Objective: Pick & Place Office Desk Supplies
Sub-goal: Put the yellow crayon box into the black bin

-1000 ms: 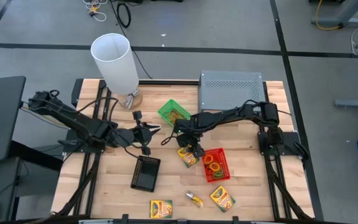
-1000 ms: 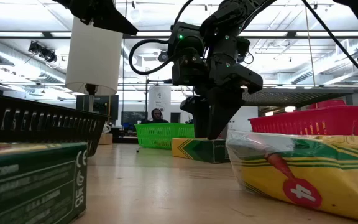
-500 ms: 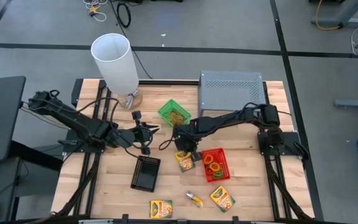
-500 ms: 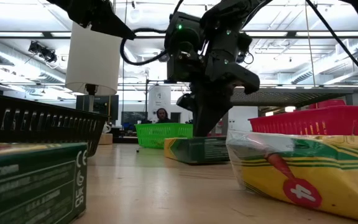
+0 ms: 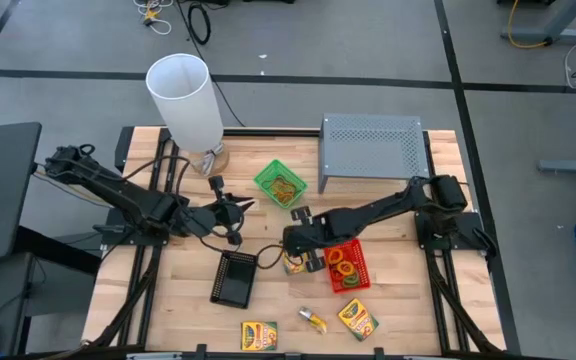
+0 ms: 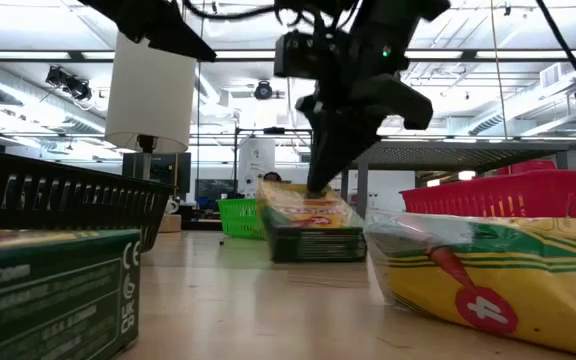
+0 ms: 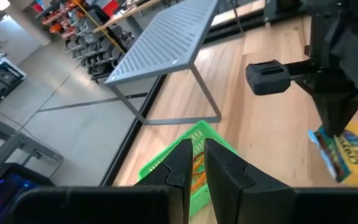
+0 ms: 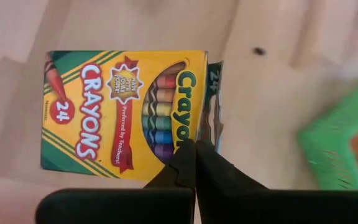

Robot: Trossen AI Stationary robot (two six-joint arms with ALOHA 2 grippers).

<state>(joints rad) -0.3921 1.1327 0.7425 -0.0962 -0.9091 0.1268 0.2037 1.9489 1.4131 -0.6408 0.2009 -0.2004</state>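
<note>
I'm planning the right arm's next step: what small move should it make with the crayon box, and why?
Probably a short lift. The right gripper is shut on the crayon box, pinching its edge beside the red tray. In the low view the box sits tilted with its bottom apparently on the table, so raising it clear should come before carrying it anywhere. The left gripper waits near the green tray.

Right gripper [image 6: 320, 185] shut on upright crayon box [image 6: 310, 222]; red tray [image 6: 508, 193] beside; green tray [image 6: 240, 215] behind; white cylinder [image 6: 154, 90] left
</note>
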